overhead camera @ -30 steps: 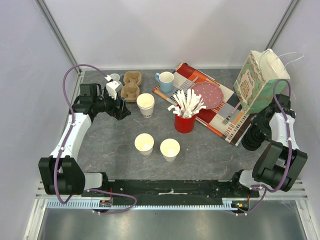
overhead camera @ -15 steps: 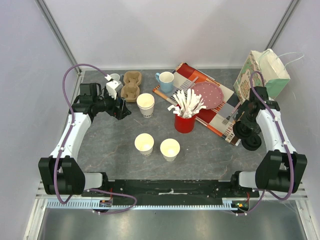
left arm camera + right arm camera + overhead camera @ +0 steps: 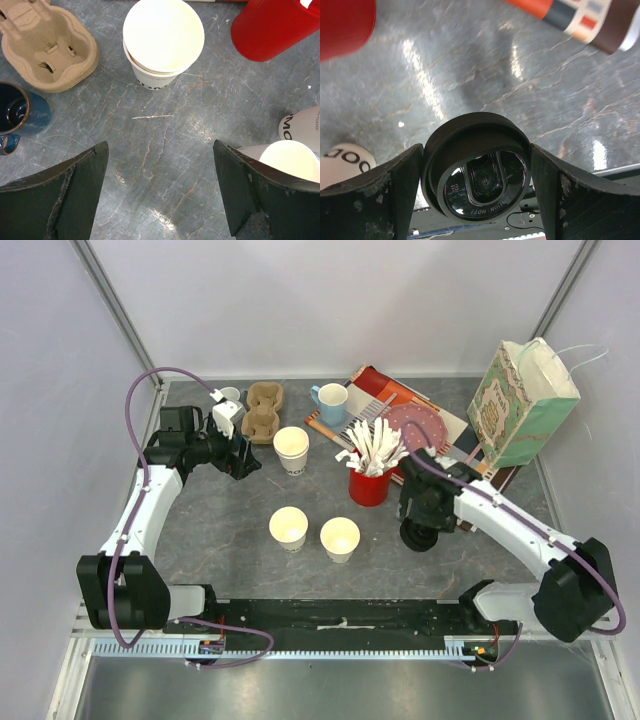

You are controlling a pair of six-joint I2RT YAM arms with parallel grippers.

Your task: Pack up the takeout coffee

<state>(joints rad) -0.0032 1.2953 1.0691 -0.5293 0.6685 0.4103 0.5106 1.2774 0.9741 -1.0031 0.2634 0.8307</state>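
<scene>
We are grasping the round black plastic lid (image 3: 475, 145) in the right hand (image 3: 476, 167); best seating it level on a cream-white paper cup (image 3: 340, 537).

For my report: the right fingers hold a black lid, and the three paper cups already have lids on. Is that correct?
No: the three paper cups stand open, without lids, as the top external view shows. The right fingers do hold a black lid.

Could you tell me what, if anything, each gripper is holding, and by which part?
The right gripper holds a black lid by its rim, one finger on each side. The left gripper is open and empty.
</scene>
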